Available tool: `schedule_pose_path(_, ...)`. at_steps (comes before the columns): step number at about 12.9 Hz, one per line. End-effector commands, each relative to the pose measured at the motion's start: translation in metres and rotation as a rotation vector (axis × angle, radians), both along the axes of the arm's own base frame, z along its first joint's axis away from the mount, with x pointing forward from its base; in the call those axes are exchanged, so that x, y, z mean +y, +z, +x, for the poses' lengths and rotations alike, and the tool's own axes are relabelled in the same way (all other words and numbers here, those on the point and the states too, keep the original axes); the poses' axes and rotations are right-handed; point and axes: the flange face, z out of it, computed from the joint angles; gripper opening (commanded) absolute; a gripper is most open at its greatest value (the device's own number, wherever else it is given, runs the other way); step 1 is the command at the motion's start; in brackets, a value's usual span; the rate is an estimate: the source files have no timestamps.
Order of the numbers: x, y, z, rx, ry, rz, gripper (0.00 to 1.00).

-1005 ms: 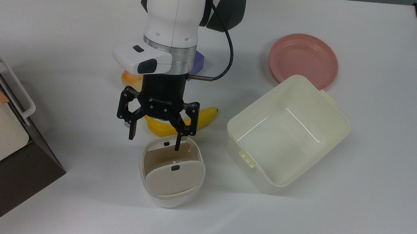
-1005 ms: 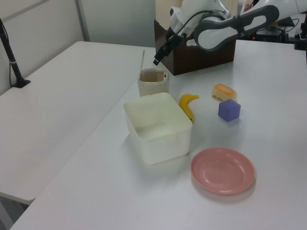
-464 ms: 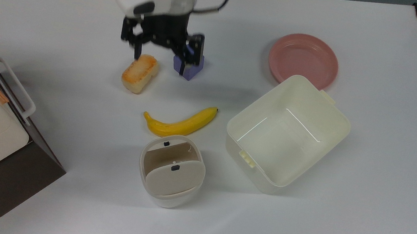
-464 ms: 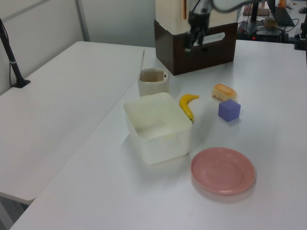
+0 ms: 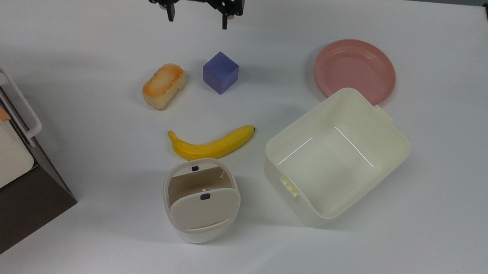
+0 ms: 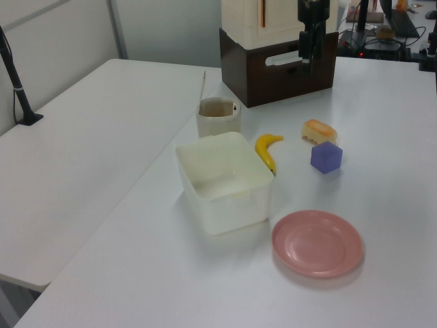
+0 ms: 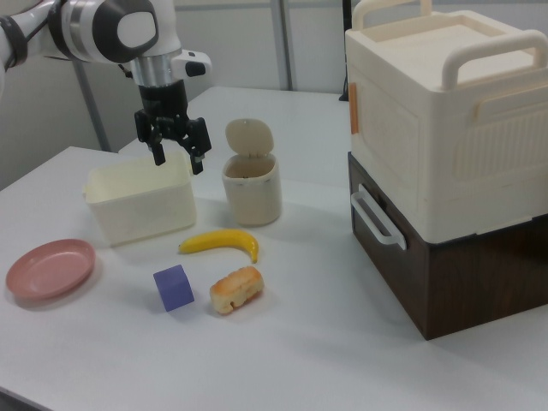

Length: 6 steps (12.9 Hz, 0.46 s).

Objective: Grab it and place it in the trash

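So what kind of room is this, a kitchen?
Probably not a kitchen: more likely a robot lab or office. A robot's tool hangs over a plain white table set with a banana, a bin and a block.

The worktop (image 5: 393, 270) looked smooth and matt white. The tub (image 5: 390, 125) and bin (image 5: 197, 236) were glossy plastic, the plate (image 5: 355, 69) smooth pink plastic, the cube (image 5: 220, 72) matt purple, and the gripper (image 5: 196, 17) black, matt metal.
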Motion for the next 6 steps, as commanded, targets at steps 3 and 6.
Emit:
schedule_pose_path(3,0.0024,-0.0036,-0.0089,0.021,-0.046,0.024,1.0)
schedule_pose_path(6,0.0004,0.0011,-0.0059,-0.012,-0.078,0.023,1.0)
